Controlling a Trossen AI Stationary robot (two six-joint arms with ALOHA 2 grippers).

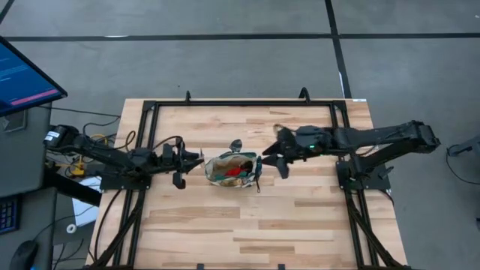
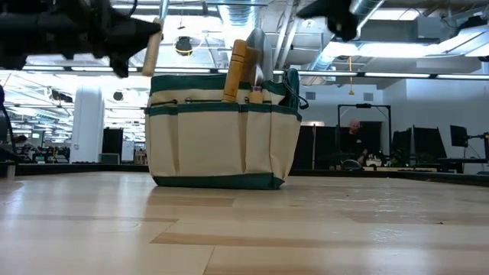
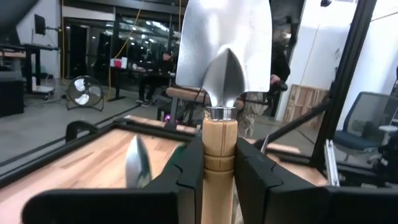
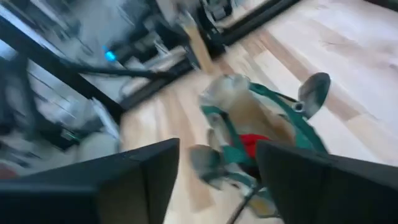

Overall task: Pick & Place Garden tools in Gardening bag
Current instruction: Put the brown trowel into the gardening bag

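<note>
The beige gardening bag with green trim (image 1: pixel 232 170) stands on its base mid-table; it also shows in the low view (image 2: pixel 221 130). A red glove (image 1: pixel 237 171) lies inside it. A trowel's wooden handle (image 2: pixel 237 69) and a silver blade (image 1: pixel 235 145) stick out of its top. My left gripper (image 1: pixel 191 159) is just left of the bag, shut on another trowel (image 3: pixel 224 56). My right gripper (image 1: pixel 271 161) hovers open and empty just right of the bag; its wrist view looks down into the bag (image 4: pixel 261 130). The pruning shears do not show. My left gripper pinches the trowel's wooden handle (image 3: pixel 219 168) between its two fingers, just below the metal collar. The fingers come level from the table's left and lie across the handle. The trowel stands about upright, blade up, its handle end (image 2: pixel 153 50) hanging below the fingers, clear of the table.
A black frame (image 1: pixel 154 112) runs around the wooden tabletop (image 1: pixel 247 225). A monitor (image 1: pixel 22 75) and cables sit off the table's left edge. People and desks show in the room beyond the far edge.
</note>
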